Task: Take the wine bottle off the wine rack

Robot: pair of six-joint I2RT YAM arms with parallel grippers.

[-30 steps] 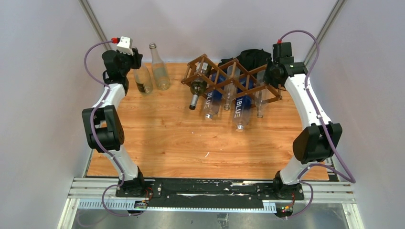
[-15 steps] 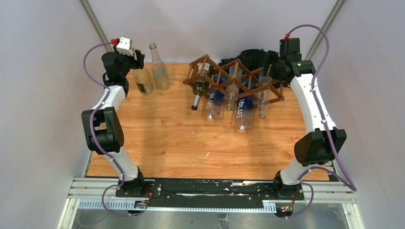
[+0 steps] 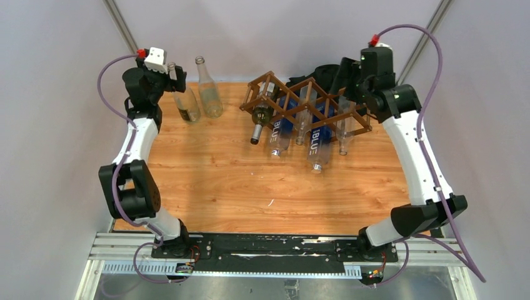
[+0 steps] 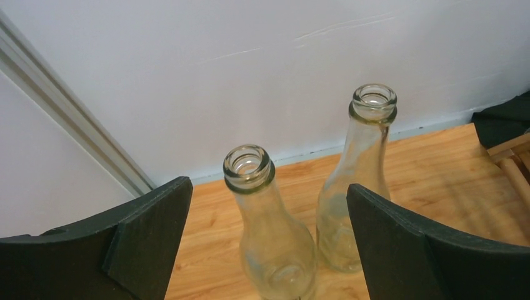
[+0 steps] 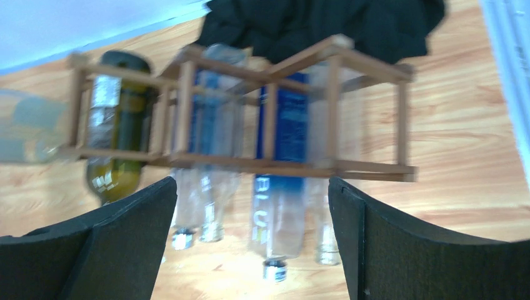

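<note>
The dark brown wine rack (image 3: 312, 103) stands at the back of the table, blurred in the right wrist view (image 5: 250, 159). A dark green wine bottle (image 3: 260, 115) lies in its left cell, neck toward me, also seen from the right wrist (image 5: 119, 144). Clear bottles with blue labels (image 3: 315, 140) fill other cells. My right gripper (image 3: 347, 76) hovers open above the rack's right end (image 5: 250, 194), holding nothing. My left gripper (image 3: 175, 77) is open over two upright clear bottles, its fingers either side of the nearer one (image 4: 265, 231) without touching it.
The second upright clear bottle (image 3: 209, 94) stands beside the first at the back left (image 4: 356, 187). A black cloth (image 3: 328, 74) lies behind the rack (image 5: 312, 25). Grey walls close in the back and both sides.
Both grippers have opened. The left one has let go of the nearer clear bottle and risen. The right arm has lifted up and back from the rack's right end; the rack shifted slightly.
</note>
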